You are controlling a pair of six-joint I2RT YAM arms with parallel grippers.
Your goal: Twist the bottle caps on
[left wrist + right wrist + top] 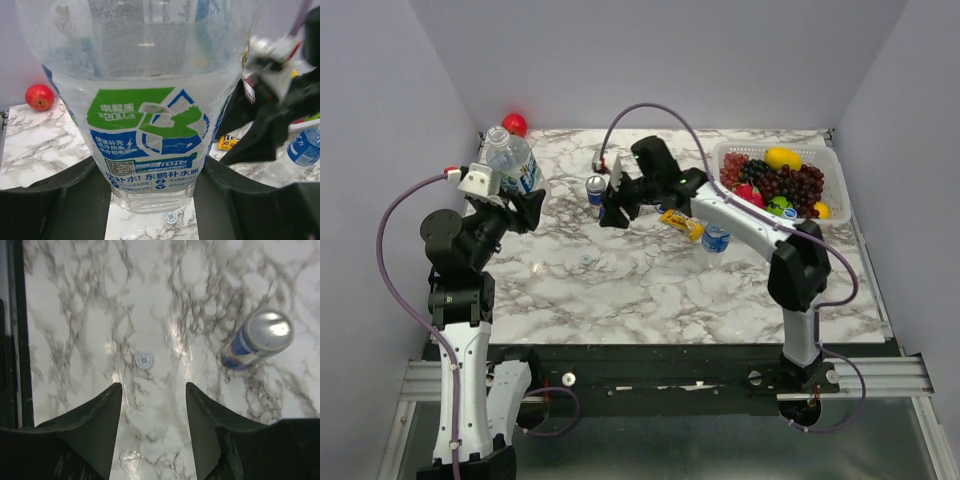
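From above, the left jaws grip 1 clear water bottle (510, 160) around its labelled body, lifted off the table (650, 300) well left of the drink can (595, 190). Two more bottles stand on the table to the can's right. 1 whitish cap (586, 260) rests loose on the marble near the can, on the side toward the arm bases. That makes 3 bottles, 1 cap and 1 can counted here. The right jaws hover just right of the can, released and holding nothing. In the left wrist view the bottle (150, 135) fills the frame, clamped on both sides low on its label. The can is out of sight there, and the cap (171, 217) shows on the table beneath the bottle's base. The thin walls look light, soft and slippery, likely to dent under a hard squeeze, so a hold on the lower body suits it. In the right wrist view the cap (144, 360) lies left of the can (257, 340), ahead of the gap between the spread jaws. Tiny, rigid and flat, it probably wants pinching across its rim.
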